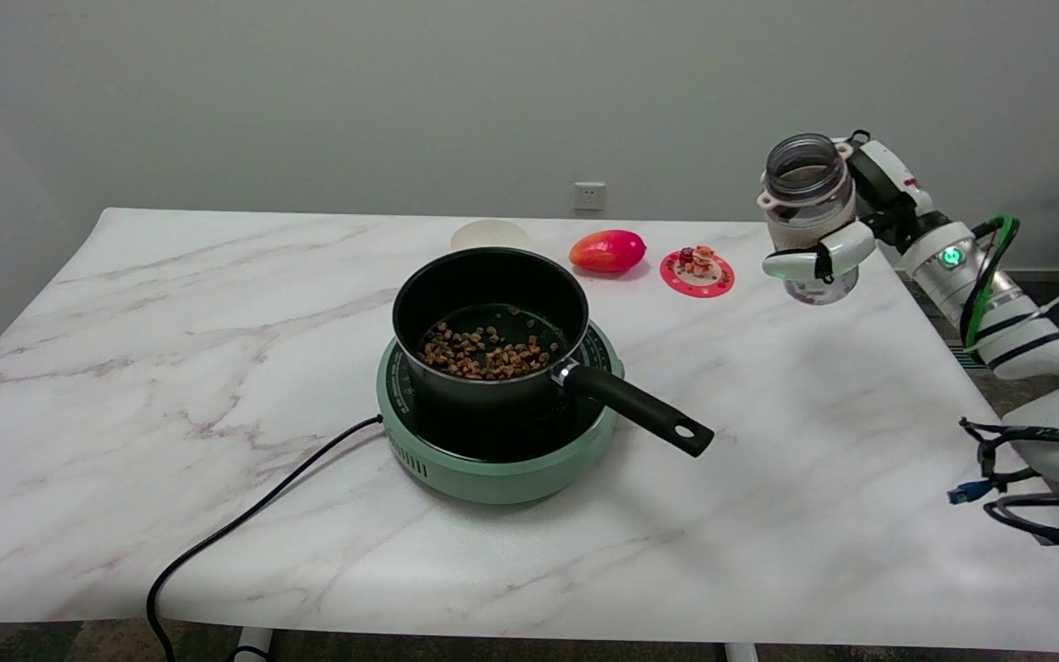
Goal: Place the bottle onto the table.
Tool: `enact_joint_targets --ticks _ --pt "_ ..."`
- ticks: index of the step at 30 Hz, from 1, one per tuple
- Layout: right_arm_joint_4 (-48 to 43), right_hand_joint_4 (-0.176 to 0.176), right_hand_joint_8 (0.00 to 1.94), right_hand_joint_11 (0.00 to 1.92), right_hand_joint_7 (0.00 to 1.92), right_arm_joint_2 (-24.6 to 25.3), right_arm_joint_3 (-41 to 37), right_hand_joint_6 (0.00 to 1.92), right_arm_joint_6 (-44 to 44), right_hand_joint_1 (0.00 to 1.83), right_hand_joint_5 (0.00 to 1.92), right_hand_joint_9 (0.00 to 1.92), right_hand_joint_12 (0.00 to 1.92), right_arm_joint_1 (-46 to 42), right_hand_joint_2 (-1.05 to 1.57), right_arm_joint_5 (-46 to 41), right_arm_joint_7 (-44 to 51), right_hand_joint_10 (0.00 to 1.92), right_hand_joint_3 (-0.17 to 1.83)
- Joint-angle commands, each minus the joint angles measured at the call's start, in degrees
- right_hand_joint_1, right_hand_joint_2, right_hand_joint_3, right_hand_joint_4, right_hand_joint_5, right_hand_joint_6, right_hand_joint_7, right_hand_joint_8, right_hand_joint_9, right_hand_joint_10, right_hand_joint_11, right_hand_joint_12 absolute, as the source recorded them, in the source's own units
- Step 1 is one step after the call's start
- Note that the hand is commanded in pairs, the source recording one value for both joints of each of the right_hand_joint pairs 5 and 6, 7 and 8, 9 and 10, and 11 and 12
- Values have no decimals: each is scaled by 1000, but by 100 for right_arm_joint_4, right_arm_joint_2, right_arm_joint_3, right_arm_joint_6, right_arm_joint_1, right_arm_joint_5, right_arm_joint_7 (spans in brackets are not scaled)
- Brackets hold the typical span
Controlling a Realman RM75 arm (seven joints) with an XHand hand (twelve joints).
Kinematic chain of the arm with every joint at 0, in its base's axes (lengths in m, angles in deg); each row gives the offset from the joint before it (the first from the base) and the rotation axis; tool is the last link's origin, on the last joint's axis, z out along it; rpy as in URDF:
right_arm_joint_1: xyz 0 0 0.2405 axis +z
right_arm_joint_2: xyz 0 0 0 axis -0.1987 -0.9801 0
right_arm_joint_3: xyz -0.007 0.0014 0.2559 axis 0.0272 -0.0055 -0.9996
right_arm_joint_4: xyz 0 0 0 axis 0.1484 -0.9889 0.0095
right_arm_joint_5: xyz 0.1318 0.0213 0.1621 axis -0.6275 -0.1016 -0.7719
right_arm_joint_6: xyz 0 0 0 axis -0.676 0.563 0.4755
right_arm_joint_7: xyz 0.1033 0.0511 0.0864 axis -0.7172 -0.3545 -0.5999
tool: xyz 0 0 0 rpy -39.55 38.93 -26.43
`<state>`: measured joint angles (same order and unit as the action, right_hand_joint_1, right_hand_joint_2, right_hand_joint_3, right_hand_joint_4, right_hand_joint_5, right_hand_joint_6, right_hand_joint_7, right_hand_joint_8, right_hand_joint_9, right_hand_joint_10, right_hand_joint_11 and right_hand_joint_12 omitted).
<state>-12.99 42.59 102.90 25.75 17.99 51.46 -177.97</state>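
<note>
In the head view, a clear bottle [807,213] with an open mouth is held upright in the right hand [847,230], whose fingers are wrapped around its lower half. One white finger [803,264] is seen lying across the front of the bottle, and the wrist and arm [1017,322] are seen running back toward the lower right edge. The bottle is carried in the air over the far right part of the marble table [217,368]; its base is seen above the tabletop, with a clear gap below it.

At the middle of the table a green hotplate [502,460] is placed, and a black saucepan [491,322] is set on it, with small brown pieces [488,354] scattered over its bottom. The saucepan's handle [640,409] is pointed toward the lower right. A black cable [244,524] is led from the hotplate off the near edge.

Behind the saucepan a pale round lid [490,233] is partly hidden. Just beside it, to the right, a red and orange fruit [608,250] is laid, and near that a small pink dish [697,273] with little items on it. A wall socket [589,196] is seen on the grey wall.
</note>
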Motion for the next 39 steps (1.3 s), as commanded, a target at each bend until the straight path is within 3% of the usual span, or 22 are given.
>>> enact_joint_targets --ticks 1,4,5,7,16,39 --pt "2350 0 1920 1240 1920 540 1035 1920 2030 1530 1920 1460 1240 695 963 -1933 -586 1460 658" --pt "2444 0 1920 1239 1920 630 1085 1920 2025 1529 1920 1461 1239 695 967 -1933 -670 1461 654" --pt "2087 0 1920 1239 1920 607 1510 1920 2411 1527 1920 1460 1239 746 970 -1715 -1398 1460 649" --pt "2557 0 1920 1239 1920 779 1130 1920 1991 1524 1920 1459 1239 724 975 -1941 -778 1459 645" --pt "3178 0 1920 1236 1920 1113 1489 1920 1988 1530 1920 1438 1236 1108 943 -1928 -957 1438 660" --pt "3713 0 1920 1228 1920 1600 1649 1920 1843 1565 1920 1442 1228 1624 888 -1960 -7 1442 698"
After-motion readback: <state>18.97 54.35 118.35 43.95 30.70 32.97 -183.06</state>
